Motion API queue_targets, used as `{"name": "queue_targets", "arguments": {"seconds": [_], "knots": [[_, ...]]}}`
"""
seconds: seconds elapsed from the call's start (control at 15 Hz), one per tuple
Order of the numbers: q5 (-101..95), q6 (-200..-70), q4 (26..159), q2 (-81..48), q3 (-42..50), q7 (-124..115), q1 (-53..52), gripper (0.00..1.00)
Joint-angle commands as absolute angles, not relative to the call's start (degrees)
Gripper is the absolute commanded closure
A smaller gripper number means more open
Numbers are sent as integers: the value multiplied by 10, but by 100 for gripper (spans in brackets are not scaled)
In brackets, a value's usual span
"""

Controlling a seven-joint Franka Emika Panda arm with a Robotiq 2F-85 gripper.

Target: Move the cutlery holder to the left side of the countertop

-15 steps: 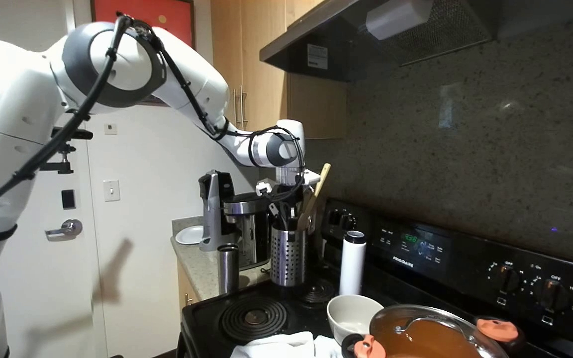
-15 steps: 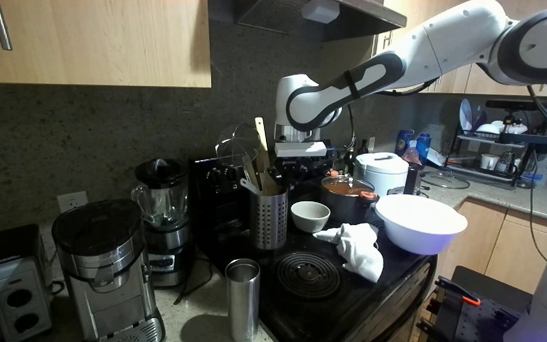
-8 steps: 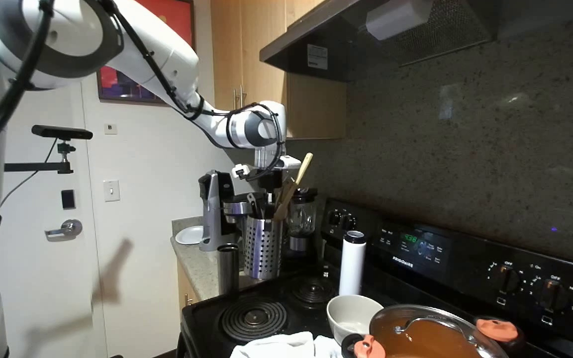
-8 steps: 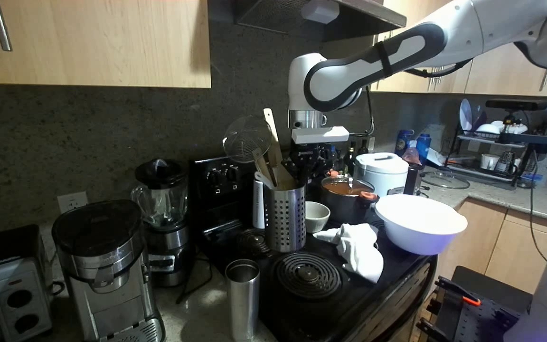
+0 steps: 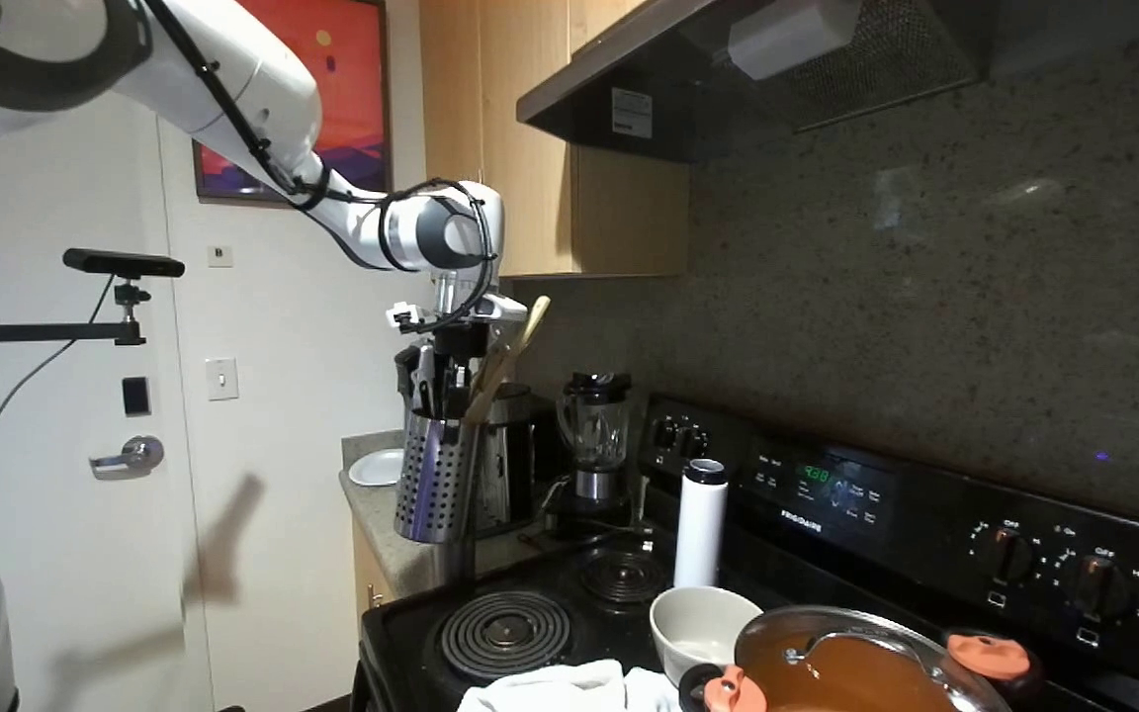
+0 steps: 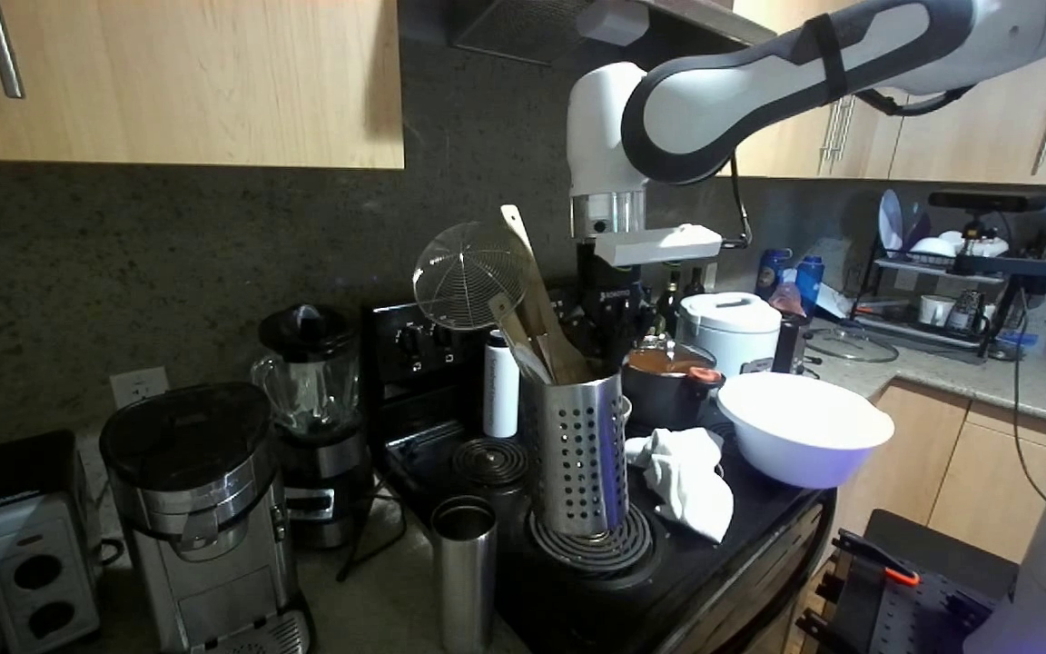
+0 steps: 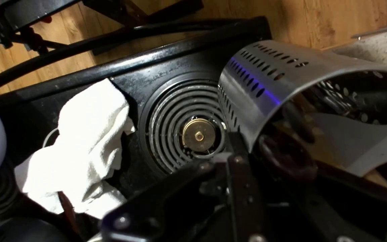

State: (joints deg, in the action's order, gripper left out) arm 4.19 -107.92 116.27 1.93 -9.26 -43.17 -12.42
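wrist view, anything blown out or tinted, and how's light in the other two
Wrist view: the white cloth is nearly blown out, a violet streak crosses the cutlery holder; in an exterior view, shadows fall on the door; in an exterior view, the white bowl looks violet lower down.

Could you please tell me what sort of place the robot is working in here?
Most likely a kitchen, judging by the stove with coil burners, the range hood above it and the cutlery holder filled with utensils. Whether it belongs to a home I cannot tell.
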Motion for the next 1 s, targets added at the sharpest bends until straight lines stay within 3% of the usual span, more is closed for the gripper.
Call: {"name": "queue_targets", "arguments": {"seconds": [0.0,0.93], "knots": [[77,-1063,1172,57,-116,-393,-130,96],[114,-1083,1076,-7,-178,-298,-173,96]]}}
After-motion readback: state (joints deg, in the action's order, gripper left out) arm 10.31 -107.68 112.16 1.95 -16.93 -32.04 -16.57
